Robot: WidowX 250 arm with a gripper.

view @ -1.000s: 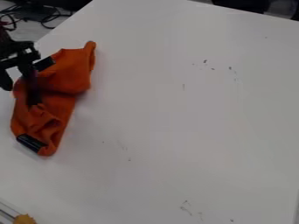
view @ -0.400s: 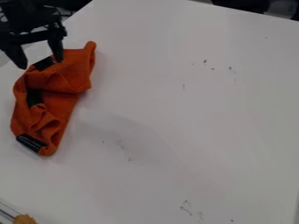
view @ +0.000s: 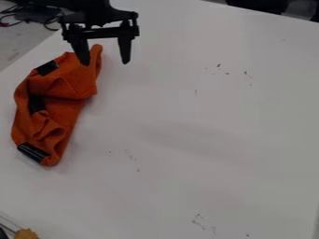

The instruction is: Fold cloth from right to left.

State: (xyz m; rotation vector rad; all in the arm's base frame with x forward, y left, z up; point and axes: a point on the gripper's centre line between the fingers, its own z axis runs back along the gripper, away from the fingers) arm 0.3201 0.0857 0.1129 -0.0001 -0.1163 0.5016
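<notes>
The black gripper (view: pixel 105 62) hangs near the top left, open, its two fingers well apart with nothing between them. Its left finger overlaps the upper right part of the orange cloth (view: pixel 65 88) in the view, and its right finger is over the white table to the right of the cloth. The cloth lies bunched and folded near the table's left edge, long from top to bottom, with black patches at its top left, its middle and its lower end. Whether the left finger touches the cloth, I cannot tell.
The white table (view: pixel 199 130) has a few small dark marks on it. Its left edge runs diagonally beside the cloth. Dark cables (view: pixel 31 15) lie beyond the table at the top left. A yellowish knobbly object (view: pixel 25 234) sits at the bottom left corner.
From the left edge, the gripper has moved right across the top of the cloth, and its fingers are now clearly seen apart. The cloth has stayed nearly the same.
</notes>
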